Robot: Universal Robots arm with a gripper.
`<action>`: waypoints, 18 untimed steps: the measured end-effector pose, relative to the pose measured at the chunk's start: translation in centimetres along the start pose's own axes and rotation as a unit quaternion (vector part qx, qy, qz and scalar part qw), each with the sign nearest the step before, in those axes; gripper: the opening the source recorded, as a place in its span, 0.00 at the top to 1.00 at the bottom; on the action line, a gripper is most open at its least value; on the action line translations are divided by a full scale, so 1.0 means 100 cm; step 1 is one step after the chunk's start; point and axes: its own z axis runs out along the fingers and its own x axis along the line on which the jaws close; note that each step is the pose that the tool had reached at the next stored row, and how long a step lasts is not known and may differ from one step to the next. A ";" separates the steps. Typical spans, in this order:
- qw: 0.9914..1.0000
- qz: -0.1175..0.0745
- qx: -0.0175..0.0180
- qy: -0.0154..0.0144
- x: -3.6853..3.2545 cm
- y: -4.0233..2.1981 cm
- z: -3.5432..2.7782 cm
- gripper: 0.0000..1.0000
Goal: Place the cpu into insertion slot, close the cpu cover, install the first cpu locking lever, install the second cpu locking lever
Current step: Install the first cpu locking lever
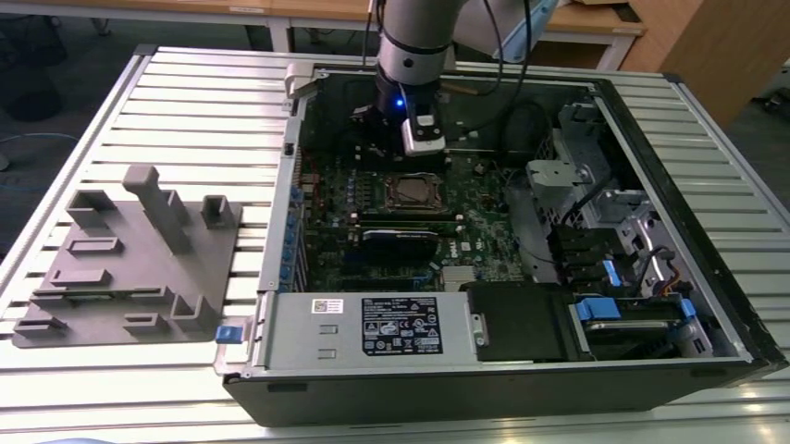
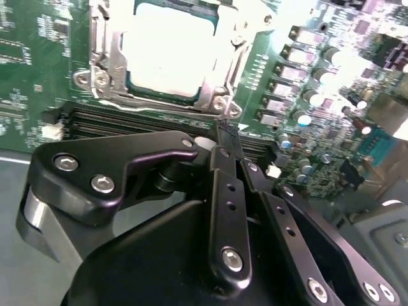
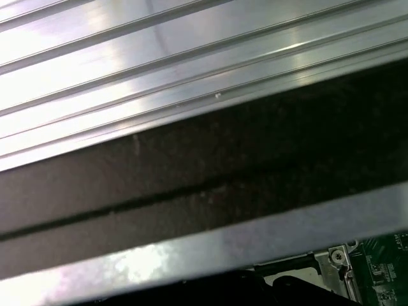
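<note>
In the second wrist view the cpu lies flat in the insertion slot on the green board. The cpu cover, a silvery frame, lies down around it, and the chip's bright top shows through its window. My gripper hovers just off one corner of the socket, its black fingers shut together with nothing between them. In the exterior view the gripper hangs inside the open computer case, a little behind the socket with the cpu.
The case lies open on a slatted metal table. A grey fixture block stands at the exterior view's left. Drive bays and blue clips fill the case's right side, and a power supply sits at its front. Long memory slots run beside the socket.
</note>
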 end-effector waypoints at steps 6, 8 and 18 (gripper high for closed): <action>0.999 -0.005 -0.009 -0.033 0.0000 0.0000 0.0005 0.89; 0.999 -0.005 -0.010 -0.036 -0.0001 0.0000 0.0006 0.89; 0.999 -0.005 -0.004 -0.042 -0.0017 -0.0046 0.0000 0.89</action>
